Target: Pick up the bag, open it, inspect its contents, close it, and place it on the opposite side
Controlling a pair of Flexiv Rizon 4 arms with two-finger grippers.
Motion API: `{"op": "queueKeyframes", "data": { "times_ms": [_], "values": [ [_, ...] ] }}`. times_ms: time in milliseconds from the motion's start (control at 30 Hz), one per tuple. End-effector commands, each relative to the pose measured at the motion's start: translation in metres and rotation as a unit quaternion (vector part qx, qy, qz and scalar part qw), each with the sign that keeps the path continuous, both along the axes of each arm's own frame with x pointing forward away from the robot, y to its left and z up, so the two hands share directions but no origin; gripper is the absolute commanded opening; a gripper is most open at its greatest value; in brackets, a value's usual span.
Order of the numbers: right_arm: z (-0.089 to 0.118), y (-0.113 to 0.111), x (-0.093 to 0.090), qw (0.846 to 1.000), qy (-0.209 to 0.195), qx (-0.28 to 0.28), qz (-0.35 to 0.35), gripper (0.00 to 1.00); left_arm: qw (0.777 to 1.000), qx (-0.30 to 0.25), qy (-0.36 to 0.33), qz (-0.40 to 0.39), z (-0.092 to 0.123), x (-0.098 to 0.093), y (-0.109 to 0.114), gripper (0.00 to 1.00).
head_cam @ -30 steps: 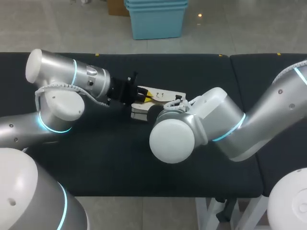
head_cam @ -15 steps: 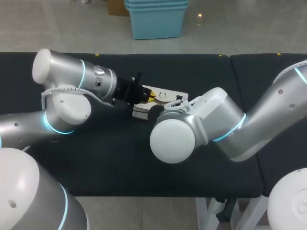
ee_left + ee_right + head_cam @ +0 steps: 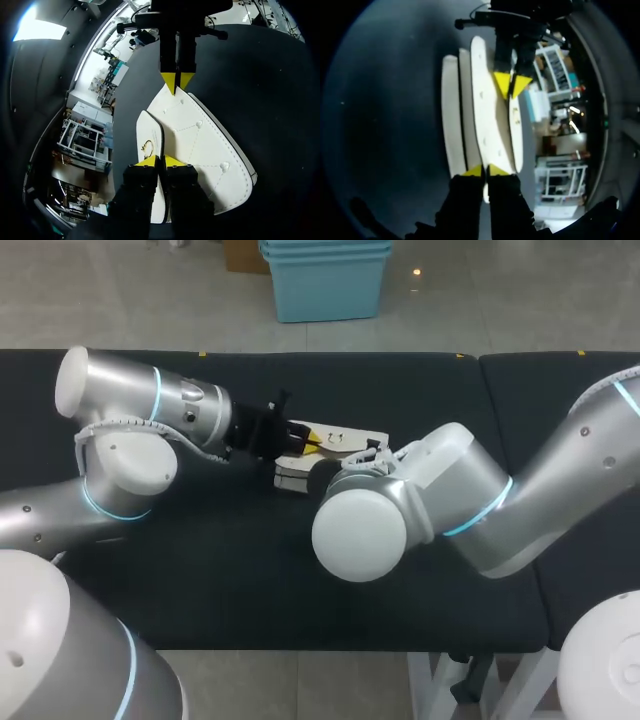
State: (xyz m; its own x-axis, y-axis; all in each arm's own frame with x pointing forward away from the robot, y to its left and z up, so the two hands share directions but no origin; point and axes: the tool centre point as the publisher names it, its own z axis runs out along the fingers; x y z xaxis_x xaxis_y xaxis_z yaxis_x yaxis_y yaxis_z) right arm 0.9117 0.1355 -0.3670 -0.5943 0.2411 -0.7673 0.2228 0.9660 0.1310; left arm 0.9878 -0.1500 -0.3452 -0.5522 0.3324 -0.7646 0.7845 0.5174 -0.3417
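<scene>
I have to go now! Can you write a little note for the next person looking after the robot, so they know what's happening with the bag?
Left pincer: shut on the flap of the white bag, the part with the gold clasp.
Right pincer: shut on the bag's far end.
Bag: between both pincers, over the middle of the table; the flap stands apart from the body.
Done: grasped, and it looks opened.
Left: look inside, close it, set it on the opposite side.

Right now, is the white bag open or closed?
Open, it seems: the left gripper and right gripper pinch edges of the bag from opposite ends, and dark gaps separate its white layers.
</scene>
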Motion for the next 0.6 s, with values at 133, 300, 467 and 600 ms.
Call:
{"op": "queueKeyframes", "data": {
  "times_ms": [133,300,467,600],
  "values": [
    [-0.002,0.0,0.0,1.0,-0.002,0.0,-0.001,0.0,1.0,-0.018,-0.012,0.003,0.01,-0.008,0.003,1.0],
    [0.0,0.0,0.0,1.0,-0.001,-0.001,0.0,0.0,0.999,-0.033,-0.024,-0.003,0.025,-0.015,0.004,1.0],
    [0.006,0.001,-0.002,1.0,0.003,0.0,-0.001,0.73,0.998,-0.047,-0.027,-0.011,0.039,-0.02,0.005,1.0],
    [0.015,0.001,-0.007,1.0,0.014,0.011,0.01,1.0,0.998,-0.055,-0.026,-0.009,0.049,-0.023,0.007,1.0]
  ]
}}
